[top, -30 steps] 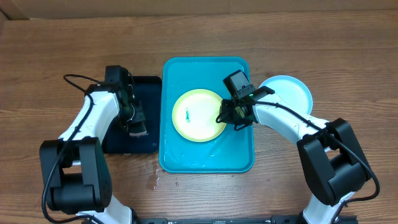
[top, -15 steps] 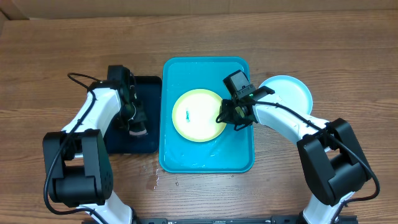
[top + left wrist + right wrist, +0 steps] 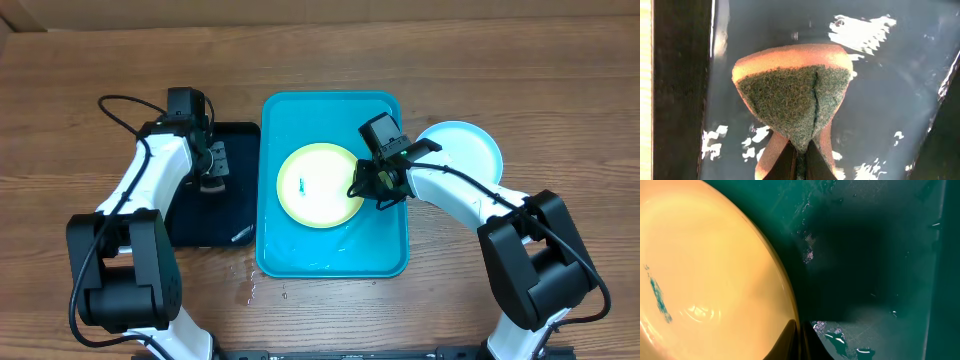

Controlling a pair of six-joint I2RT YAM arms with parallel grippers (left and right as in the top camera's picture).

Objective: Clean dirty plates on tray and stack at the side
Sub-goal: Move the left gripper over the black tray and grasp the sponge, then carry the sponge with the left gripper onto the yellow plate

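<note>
A yellow-green rimmed plate (image 3: 318, 185) with a small blue smear lies in the blue tray (image 3: 385, 250). My right gripper (image 3: 362, 188) is shut on this plate's right rim; the right wrist view shows the plate (image 3: 705, 275), the smear and my right gripper's fingers (image 3: 799, 339) pinching its edge. A light blue plate (image 3: 470, 148) sits on the table right of the tray. My left gripper (image 3: 211, 178) is shut on a sponge (image 3: 792, 100), orange with a green scouring face, above the black tray (image 3: 235, 215). A third plate is not visible.
The black tray (image 3: 900, 100) holds water with bright reflections. Water also wets the blue tray's floor (image 3: 875, 280). Drops lie on the wooden table (image 3: 250, 290) in front of the trays. Cardboard runs along the far edge.
My left gripper has moved with the sponge from the near part of the black tray to its far part. The right arm and plate have not moved.
</note>
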